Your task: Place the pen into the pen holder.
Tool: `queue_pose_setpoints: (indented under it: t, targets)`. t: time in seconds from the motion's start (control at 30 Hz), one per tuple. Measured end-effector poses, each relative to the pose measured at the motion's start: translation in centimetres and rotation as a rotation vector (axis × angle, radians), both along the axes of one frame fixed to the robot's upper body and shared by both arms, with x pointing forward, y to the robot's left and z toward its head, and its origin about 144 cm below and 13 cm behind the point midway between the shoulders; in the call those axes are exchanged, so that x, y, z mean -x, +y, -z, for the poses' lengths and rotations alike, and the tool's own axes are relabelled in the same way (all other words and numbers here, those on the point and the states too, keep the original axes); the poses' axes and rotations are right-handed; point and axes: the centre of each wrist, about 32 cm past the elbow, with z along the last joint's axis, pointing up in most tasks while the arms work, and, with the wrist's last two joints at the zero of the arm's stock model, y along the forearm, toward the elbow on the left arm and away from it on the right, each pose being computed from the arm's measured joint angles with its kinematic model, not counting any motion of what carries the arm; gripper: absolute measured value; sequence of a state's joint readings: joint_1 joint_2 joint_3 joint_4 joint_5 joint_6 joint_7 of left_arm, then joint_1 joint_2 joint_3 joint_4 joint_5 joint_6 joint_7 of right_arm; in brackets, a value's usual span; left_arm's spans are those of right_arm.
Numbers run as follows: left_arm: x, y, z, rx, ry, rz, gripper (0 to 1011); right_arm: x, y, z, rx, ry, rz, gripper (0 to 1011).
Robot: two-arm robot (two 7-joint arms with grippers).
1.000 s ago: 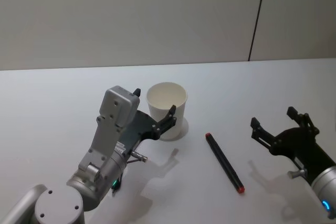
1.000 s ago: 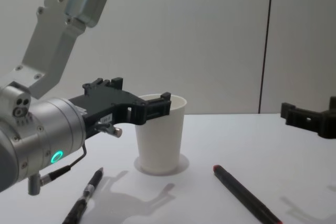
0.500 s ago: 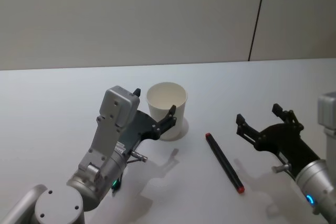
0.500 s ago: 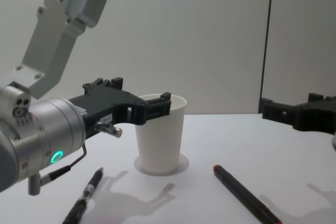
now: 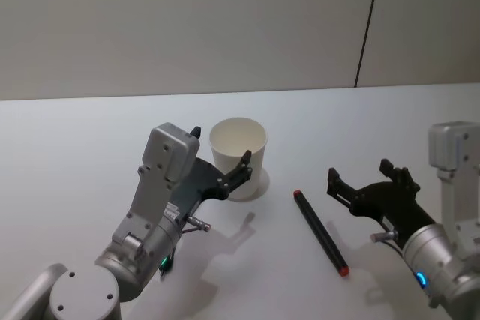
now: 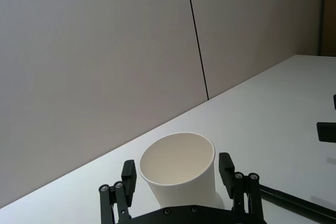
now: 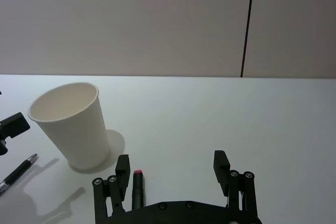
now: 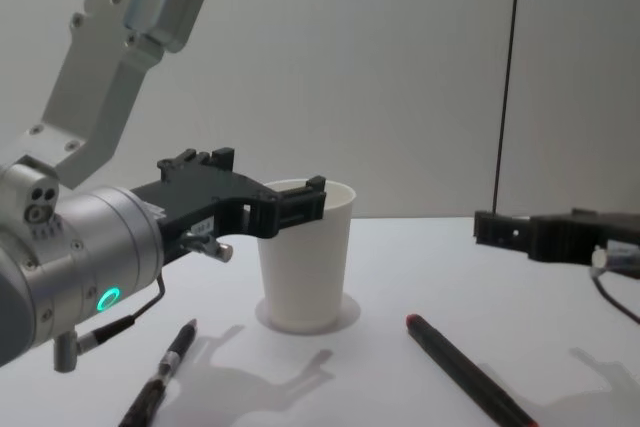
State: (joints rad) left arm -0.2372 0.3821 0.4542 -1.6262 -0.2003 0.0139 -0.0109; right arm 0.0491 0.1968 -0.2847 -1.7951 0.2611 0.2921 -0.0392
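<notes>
The pen holder (image 5: 237, 137) was stood upright on the table (image 5: 90, 133), its interior seen as bare white wall. It was straddled near the rim by the left gripper (image 6: 177, 165), fingers spread, gaps left at both sides. The pen (image 5: 320, 232) was laid flat just right of it. The right gripper (image 5: 360, 172) was held spread open above the table, right of the pen.

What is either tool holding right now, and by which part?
Nothing. Left tool sits open around the standing cup; right tool hangs open near the red-tipped pen.
</notes>
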Motion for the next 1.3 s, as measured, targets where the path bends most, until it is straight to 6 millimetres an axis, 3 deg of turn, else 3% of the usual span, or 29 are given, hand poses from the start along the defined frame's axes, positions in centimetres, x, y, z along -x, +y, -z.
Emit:
queue_pose_setpoints:
  t: [0.7, 1.3]
  targets:
    - [0.0, 0.0, 0.0, 0.000, 0.000, 0.000, 1000, -0.8, 2.8, -0.3, 0.028, 0.232, 0.010, 1002]
    - [0.0, 0.0, 0.0, 0.000, 0.000, 0.000, 999, -1.2, 3.7, 0.3, 0.071, 0.331, -0.005, 1002]
